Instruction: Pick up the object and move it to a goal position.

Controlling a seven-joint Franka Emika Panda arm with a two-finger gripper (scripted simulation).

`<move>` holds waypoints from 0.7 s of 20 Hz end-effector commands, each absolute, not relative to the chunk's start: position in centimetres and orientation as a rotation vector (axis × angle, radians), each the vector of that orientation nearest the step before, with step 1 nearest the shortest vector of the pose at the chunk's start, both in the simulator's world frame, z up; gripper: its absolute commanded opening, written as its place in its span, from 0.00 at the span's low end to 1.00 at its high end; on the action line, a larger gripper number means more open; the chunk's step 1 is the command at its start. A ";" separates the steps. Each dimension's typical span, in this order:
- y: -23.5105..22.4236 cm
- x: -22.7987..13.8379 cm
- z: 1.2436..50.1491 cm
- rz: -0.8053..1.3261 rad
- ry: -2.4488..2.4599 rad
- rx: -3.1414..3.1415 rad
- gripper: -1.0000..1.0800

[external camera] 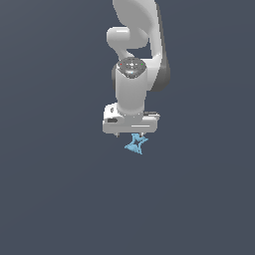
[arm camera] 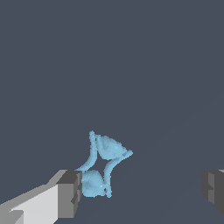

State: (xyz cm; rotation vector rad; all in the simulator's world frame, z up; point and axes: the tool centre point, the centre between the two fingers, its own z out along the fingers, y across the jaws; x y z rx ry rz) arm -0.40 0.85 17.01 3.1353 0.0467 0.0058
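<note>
The object point(external camera: 136, 144) is a small light-blue star-like piece with thin pointed arms, lying on the dark grey floor. My white gripper point(external camera: 130, 134) hangs straight above it, pointing down, its fingertips just over the piece. In the wrist view the object point(arm camera: 103, 164) lies between the two grey pads, close to one pad point(arm camera: 70, 192) and well apart from the other point(arm camera: 213, 189). The gripper point(arm camera: 140, 190) is open, with nothing held.
The dark grey floor point(external camera: 50, 189) spreads flat all around. The white arm point(external camera: 137, 45) rises behind the gripper toward the top of the exterior view. No other objects show.
</note>
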 end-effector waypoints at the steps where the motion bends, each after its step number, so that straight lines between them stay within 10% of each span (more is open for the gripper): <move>1: 0.8 -0.4 17.0 0.006 0.047 3.135 0.96; 14: 1.0 0.4 17.5 0.037 0.088 3.136 0.96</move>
